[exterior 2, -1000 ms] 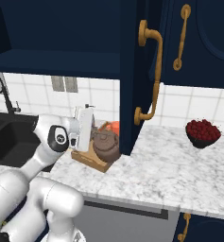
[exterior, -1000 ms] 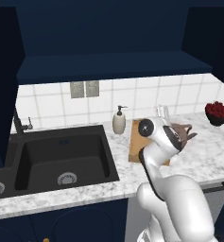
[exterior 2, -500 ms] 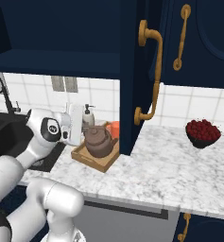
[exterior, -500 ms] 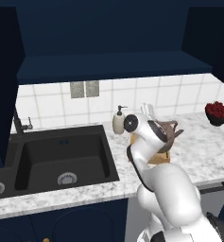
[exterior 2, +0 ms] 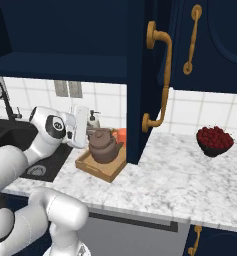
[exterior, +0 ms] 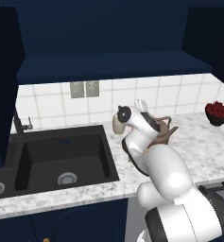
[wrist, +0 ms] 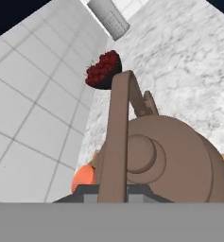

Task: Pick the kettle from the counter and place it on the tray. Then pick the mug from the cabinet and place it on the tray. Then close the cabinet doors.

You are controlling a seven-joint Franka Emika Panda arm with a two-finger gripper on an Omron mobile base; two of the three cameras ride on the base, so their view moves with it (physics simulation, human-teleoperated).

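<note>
The dark brown kettle [exterior 2: 106, 146] is held just above the wooden tray [exterior 2: 94, 168] on the marble counter [exterior 2: 180, 180]. My gripper [exterior 2: 91, 130] reaches in from the left and is shut on its arched handle. In the hand view the handle [wrist: 117, 142] runs down between my fingertips, where the gripper [wrist: 118, 193] sits, above the kettle [wrist: 179, 160]. The orange mug [exterior 2: 121, 135] stands right behind the kettle; the hand view shows this mug [wrist: 83, 176] at the tray's far edge. My arm covers most of the kettle [exterior: 163, 133] in the left base view. A cabinet door [exterior 2: 140, 75] hangs open.
A dark bowl of red fruit [exterior 2: 214, 141] stands on the counter to the right. The black sink [exterior: 61, 156] and faucet [exterior: 19, 125] lie to the left. A soap dispenser [exterior 2: 93, 118] is by the tiled wall. The open door's brass handle [exterior 2: 162, 75] juts out to the right of the tray.
My arm's elbow has swung left and up. The hand stayed at the kettle's handle, and hand and kettle have shifted a little to the left.
</note>
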